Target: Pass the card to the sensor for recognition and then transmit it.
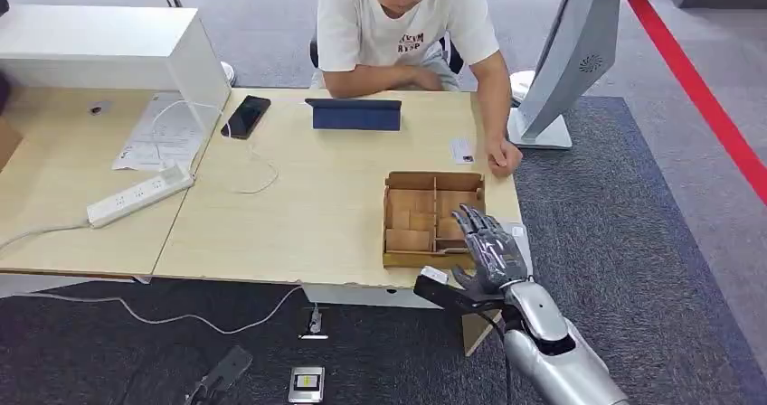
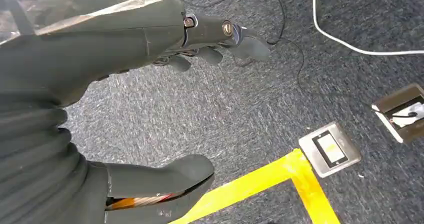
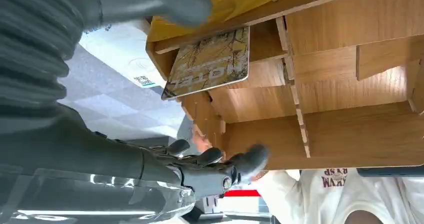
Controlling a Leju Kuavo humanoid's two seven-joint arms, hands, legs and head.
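**Card could jam against the box wall**

The left hand [image 2: 210, 44] hangs over the carpet, fingers open and extended, holding nothing. The wooden divided box [image 1: 402, 253] sits at the table's near right edge, and the hotel card [image 3: 209, 63] leans in an end compartment, tilted against its wall. The right hand [image 1: 488, 251] hovers spread above the box, empty. A reach off-line would likely push the card flat or drive the fingers [image 3: 250, 159] into a divider.
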